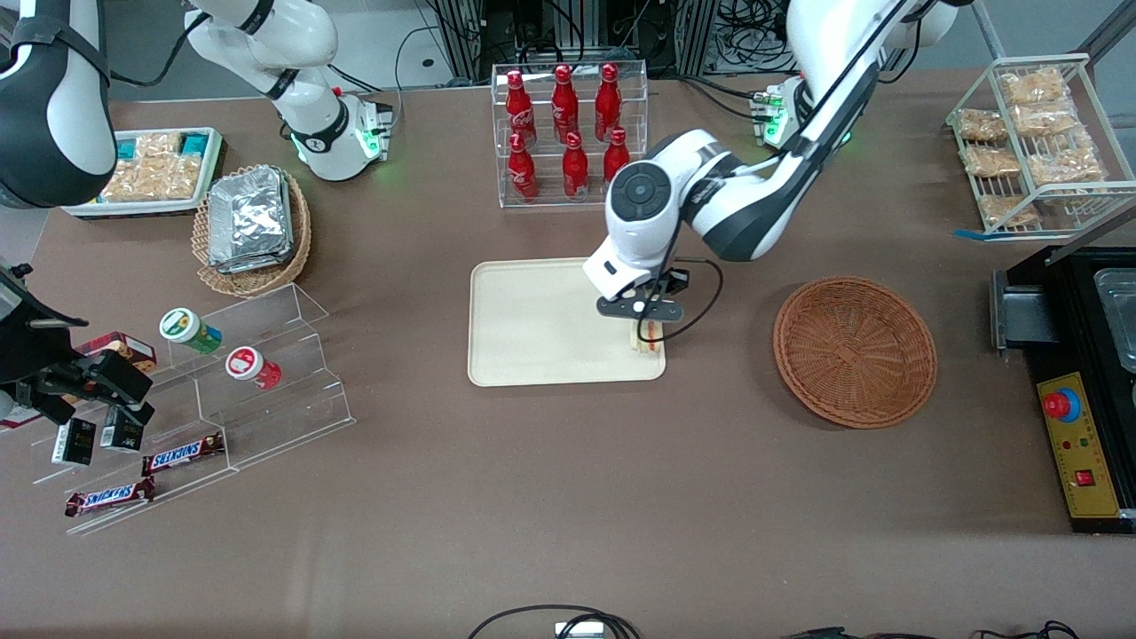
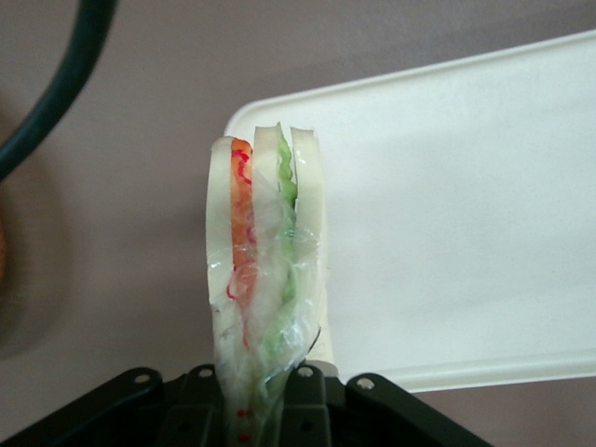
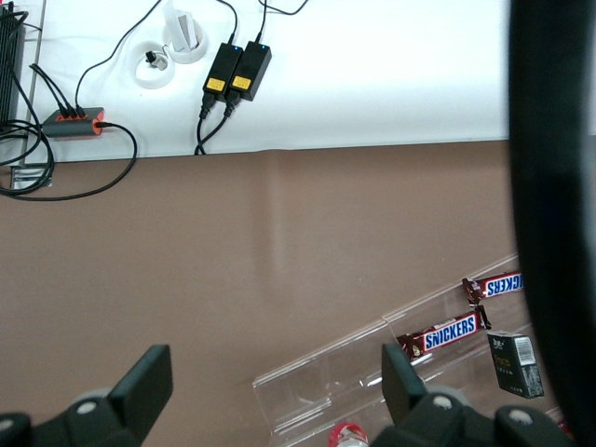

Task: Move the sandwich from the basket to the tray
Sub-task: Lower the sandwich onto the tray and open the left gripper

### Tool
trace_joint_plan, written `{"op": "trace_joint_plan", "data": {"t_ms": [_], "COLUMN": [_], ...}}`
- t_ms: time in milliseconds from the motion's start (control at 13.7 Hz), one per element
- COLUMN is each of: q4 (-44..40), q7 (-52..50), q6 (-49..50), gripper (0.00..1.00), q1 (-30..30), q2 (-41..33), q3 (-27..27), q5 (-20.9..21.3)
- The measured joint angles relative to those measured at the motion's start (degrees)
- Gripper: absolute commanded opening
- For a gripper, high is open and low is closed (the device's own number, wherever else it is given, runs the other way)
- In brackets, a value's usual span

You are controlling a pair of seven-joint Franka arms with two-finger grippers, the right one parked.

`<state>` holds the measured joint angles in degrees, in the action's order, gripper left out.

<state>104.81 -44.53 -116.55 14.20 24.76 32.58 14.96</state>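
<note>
Pincer (image 1: 647,325): closed on the sandwich (image 2: 265,270), held over the tray (image 1: 532,328) corner nearest the basket (image 1: 855,351). Basket: on the worktop (image 1: 568,497), beside the tray.

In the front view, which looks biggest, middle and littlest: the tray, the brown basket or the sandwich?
1. The tray looks biggest.
2. The basket comes next, though not by much.
3. The sandwich, pinched in the gripper over the tray's corner, looks by far the littlest.
</note>
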Motion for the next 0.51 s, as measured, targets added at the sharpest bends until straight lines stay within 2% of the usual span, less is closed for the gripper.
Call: {"op": "trace_joint_plan", "data": {"t_ms": [219,511], "q4": [-0.09,-0.12], "q7": [-2.87,-7.58], "q6": [-1.91,-3.2], "gripper": [0.06,0.05], "q1": [2.22,4.78], "q2": [3.52,7.62], "q3": [-0.01,-0.03], "q5": [1.73,6.45]}}
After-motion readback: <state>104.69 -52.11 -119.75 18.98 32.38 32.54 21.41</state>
